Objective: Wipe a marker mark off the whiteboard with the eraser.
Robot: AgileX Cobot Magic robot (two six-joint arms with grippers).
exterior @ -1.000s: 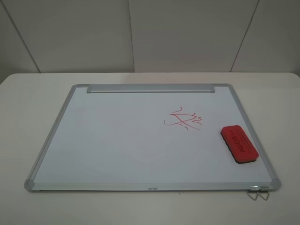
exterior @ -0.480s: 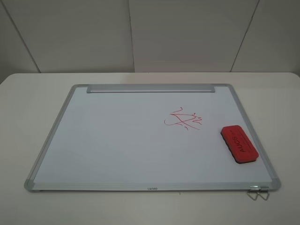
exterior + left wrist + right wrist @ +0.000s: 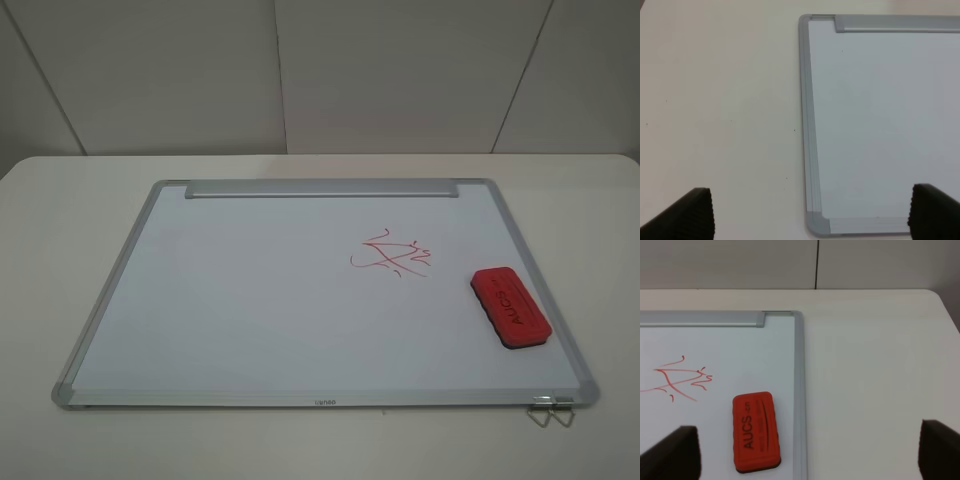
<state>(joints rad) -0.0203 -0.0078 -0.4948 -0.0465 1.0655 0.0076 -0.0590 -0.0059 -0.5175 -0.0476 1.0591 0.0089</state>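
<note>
The whiteboard (image 3: 250, 300) lies flat on the table, with its metal rail (image 3: 320, 188) along the far edge. The red eraser (image 3: 511, 308) rests on the board near its right edge, lettering up. Left of it is a wide, angular, triangle-like red scribble (image 3: 392, 257) with stray dashes. The scribble is the marker mark. My left gripper (image 3: 815, 212) is open above the board's left frame (image 3: 807, 125). The right gripper (image 3: 807, 450) is open too, with the eraser (image 3: 754, 431) below it and the angular scribble (image 3: 680, 380) further off. The high view shows neither gripper.
A small wire hanger (image 3: 550, 412) sticks out from the board's near right corner. The cream table (image 3: 60, 200) surrounds the board on all sides, and grey wall panels (image 3: 300, 70) stand behind its far edge.
</note>
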